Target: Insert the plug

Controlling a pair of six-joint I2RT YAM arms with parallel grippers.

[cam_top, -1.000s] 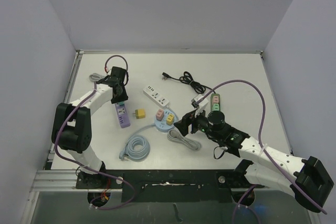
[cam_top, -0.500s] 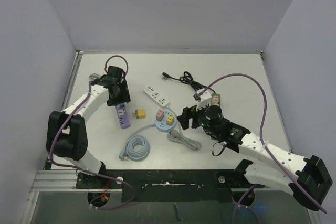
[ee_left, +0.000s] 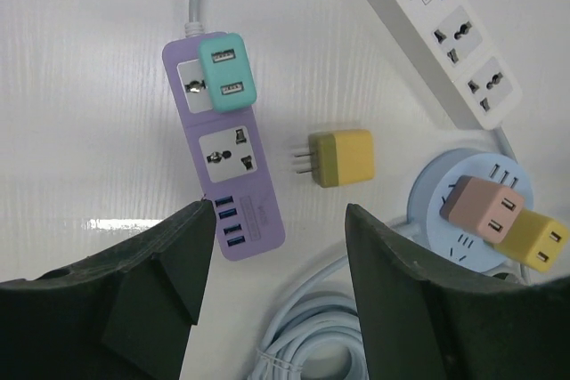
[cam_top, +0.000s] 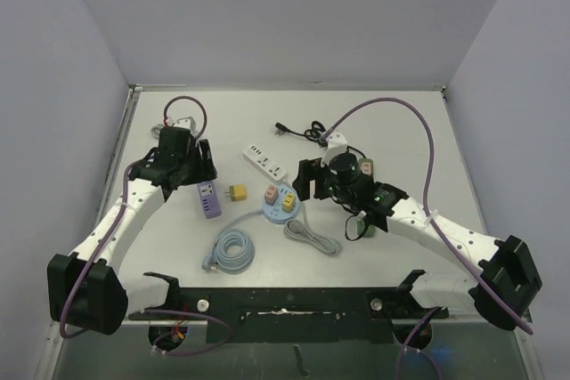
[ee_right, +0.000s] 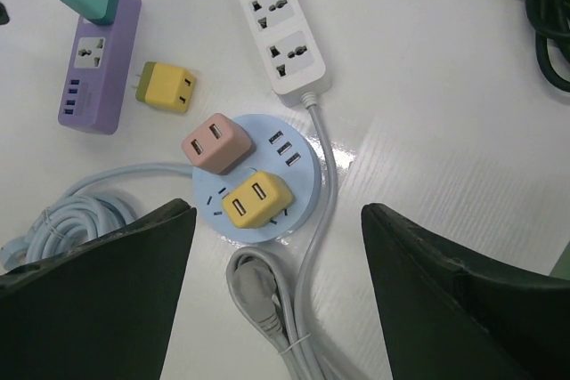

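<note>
Well — teal plug (ee_left: 226, 71) in purple strip (ee_left: 233, 166), beyond parted left pincer (ee_left: 278, 220).

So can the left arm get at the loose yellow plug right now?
Probably yes: the left gripper is open close by, and the yellow plug lies loose with bare table all round it.

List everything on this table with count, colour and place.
purple strip: one, purple, left.
teal adapter: one, teal, plugged into it.
loose adapter: one, yellow, beside purple strip.
white strip: one, white, far centre.
round hub: one, pale blue, centre.
pink adapter, yellow adapter: one each, in hub.
blue cable, grey cable: one each, coiled near hub.
black cable: one, black, far side.
green strip: one, under right arm.
left arm, right arm: white and black, jaws open.
</note>
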